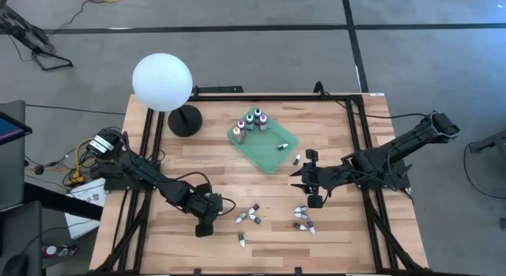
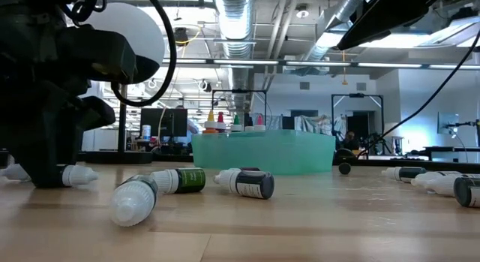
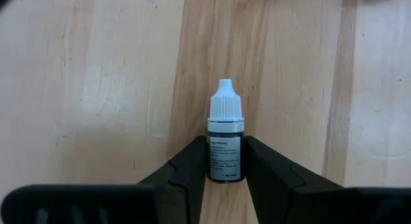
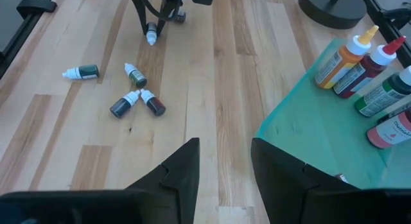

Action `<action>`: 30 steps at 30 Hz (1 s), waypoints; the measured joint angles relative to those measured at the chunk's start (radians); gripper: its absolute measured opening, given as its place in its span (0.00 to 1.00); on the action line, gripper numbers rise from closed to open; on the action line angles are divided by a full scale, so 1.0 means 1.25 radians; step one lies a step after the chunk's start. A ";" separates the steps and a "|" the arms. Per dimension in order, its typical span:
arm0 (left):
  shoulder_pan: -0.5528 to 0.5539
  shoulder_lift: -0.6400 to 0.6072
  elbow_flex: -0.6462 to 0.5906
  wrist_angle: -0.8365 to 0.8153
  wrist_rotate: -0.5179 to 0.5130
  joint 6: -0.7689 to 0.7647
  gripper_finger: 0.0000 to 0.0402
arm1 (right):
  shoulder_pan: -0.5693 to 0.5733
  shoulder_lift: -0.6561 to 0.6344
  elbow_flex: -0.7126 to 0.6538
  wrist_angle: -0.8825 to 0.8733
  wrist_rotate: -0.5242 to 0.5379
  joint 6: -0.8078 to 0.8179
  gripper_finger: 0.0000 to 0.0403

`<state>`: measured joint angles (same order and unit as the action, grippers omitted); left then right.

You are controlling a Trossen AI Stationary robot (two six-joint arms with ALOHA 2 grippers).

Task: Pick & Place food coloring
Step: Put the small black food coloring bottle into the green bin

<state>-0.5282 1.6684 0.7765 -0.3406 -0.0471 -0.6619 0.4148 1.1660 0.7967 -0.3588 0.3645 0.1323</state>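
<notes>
Nearest low cam: white-capped bottle (image 2: 135, 200) lying on table (image 1: 332, 236). L gripper (image 1: 204, 228) at front-left, clamped on small dark white-capped bottle (image 3: 225, 142). More bottles (image 1: 250, 216) scattered centre; several upright in green tray (image 1: 273, 159). R gripper (image 1: 315, 200) right of tray, fingers apart, holding nothing.

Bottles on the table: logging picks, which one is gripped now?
The white-capped bottle between the left gripper's jaws; the others lie loose on the wood.
</notes>
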 joint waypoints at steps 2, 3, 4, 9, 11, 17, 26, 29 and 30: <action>0.000 0.000 0.000 0.006 -0.001 0.002 0.24 | 0.000 0.000 0.000 0.000 0.000 0.000 0.33; 0.000 0.000 0.000 0.007 -0.002 0.002 0.24 | 0.000 0.000 0.000 0.000 0.000 0.000 0.33; 0.000 0.000 0.000 0.007 -0.003 0.002 0.24 | 0.000 0.000 0.000 0.000 0.000 0.000 0.33; 0.000 0.003 0.026 0.001 -0.016 0.032 0.24 | 0.000 0.000 0.000 0.000 0.000 0.000 0.33; -0.001 0.004 0.042 -0.013 -0.028 0.053 0.24 | 0.000 0.000 0.000 0.000 0.000 0.000 0.33; 0.004 0.007 0.074 -0.044 -0.068 0.086 0.24 | 0.000 0.000 0.000 0.000 0.000 0.000 0.33; 0.009 0.005 0.075 -0.051 -0.073 0.086 0.24 | 0.000 0.000 0.000 0.000 -0.001 0.000 0.33; 0.010 0.005 0.075 -0.051 -0.081 0.086 0.24 | 0.000 0.000 0.000 0.000 -0.001 0.000 0.33; 0.010 0.004 0.075 -0.051 -0.088 0.091 0.24 | 0.000 0.000 0.000 0.000 -0.001 0.000 0.33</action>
<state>-0.5159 1.6737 0.8707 -0.4038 -0.1565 -0.5484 0.4149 1.1660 0.7967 -0.3584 0.3637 0.1326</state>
